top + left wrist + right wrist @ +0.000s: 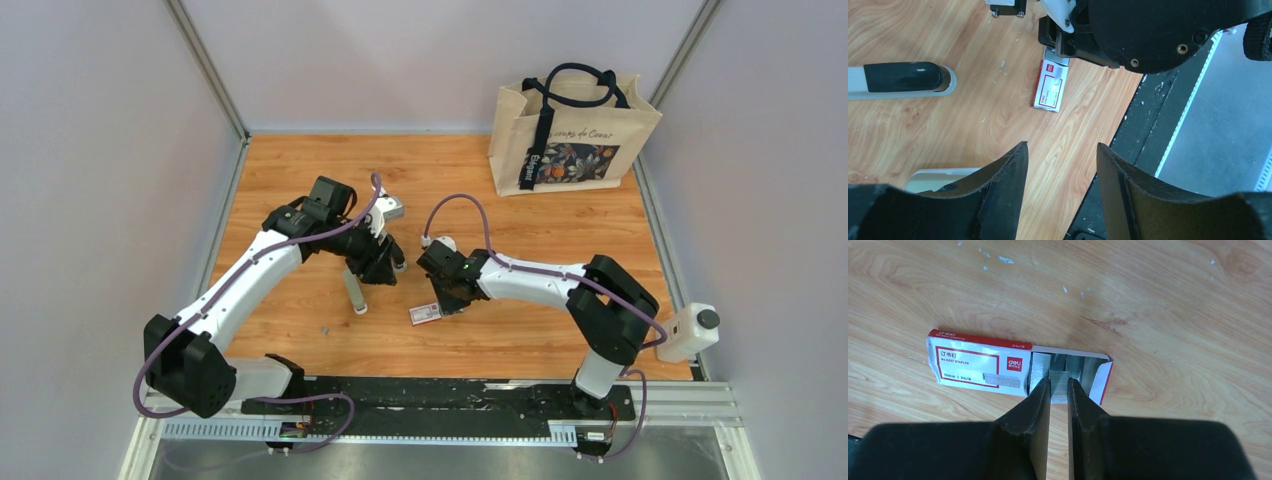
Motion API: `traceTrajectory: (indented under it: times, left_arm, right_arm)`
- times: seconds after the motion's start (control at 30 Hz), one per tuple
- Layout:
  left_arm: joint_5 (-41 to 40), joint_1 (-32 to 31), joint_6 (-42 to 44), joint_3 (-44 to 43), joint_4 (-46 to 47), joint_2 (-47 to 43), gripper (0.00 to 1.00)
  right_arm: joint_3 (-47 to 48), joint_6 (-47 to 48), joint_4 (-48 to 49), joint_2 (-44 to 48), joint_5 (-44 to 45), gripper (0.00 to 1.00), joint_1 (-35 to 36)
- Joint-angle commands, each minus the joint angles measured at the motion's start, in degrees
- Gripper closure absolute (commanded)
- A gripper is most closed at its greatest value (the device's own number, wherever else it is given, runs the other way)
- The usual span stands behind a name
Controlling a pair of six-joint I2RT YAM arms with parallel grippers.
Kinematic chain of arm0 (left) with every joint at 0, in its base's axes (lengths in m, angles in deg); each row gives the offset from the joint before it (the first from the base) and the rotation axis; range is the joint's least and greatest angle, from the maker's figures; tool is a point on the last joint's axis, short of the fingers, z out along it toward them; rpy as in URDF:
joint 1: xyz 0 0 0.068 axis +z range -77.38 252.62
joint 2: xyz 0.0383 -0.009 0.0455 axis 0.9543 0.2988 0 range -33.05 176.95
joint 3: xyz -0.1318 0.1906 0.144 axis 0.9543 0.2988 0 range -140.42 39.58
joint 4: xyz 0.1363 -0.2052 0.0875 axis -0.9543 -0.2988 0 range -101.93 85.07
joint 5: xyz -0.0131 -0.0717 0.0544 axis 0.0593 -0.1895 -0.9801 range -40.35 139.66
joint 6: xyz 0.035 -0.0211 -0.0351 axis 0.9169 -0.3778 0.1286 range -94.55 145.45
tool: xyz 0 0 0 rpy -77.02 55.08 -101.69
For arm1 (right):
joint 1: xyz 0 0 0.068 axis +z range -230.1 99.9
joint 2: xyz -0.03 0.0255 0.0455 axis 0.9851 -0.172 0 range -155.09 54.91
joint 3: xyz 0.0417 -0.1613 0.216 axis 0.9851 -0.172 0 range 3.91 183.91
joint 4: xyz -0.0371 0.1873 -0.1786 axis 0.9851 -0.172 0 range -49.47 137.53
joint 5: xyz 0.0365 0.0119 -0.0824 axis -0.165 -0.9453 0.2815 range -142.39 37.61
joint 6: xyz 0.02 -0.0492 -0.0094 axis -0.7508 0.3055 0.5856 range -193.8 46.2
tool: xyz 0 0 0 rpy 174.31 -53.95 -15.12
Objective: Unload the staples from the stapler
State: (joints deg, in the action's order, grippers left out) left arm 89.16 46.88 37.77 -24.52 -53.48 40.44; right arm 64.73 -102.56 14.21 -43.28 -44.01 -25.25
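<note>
Left gripper (1060, 150) released, empty. Stapler (903, 77) lies flat on wooden table (520, 340), at 9 o'clock of staple box (1050, 85) in left wrist view. Right gripper (1059, 381) clenched on 1 strip of staples (1058, 392) at box's open end.

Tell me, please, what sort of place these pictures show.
Most likely a robot test cell, not a home or office: a light-brown wooden tabletop closed in by plain pale panel walls, two white-and-black robot arms bolted to a black base rail, and a beige printed canvas tote bag.
</note>
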Motion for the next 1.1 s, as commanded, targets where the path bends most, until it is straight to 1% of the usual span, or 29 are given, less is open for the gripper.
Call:
traceTrajectory:
  times: [0.0, 0.6, 1.07]
  left_arm:
    - [1.9, 0.0, 0.3, -0.9, 0.8, -1.4, 0.39]
    - [2.4, -0.1, 0.3, -1.0, 0.3, -2.0, 0.39]
    - [2.8, 0.0, 0.2, -0.9, 0.1, -2.3, 0.39]
  right_arm:
    - [0.4, 0.4, 1.9, 0.3, -0.7, 0.86, -0.7]
    - [-0.3, 0.5, 2.4, 0.2, -2.0, 0.86, -1.6]
    - [-0.3, 0.0, 1.7, 0.3, -1.3, 0.84, -1.9]
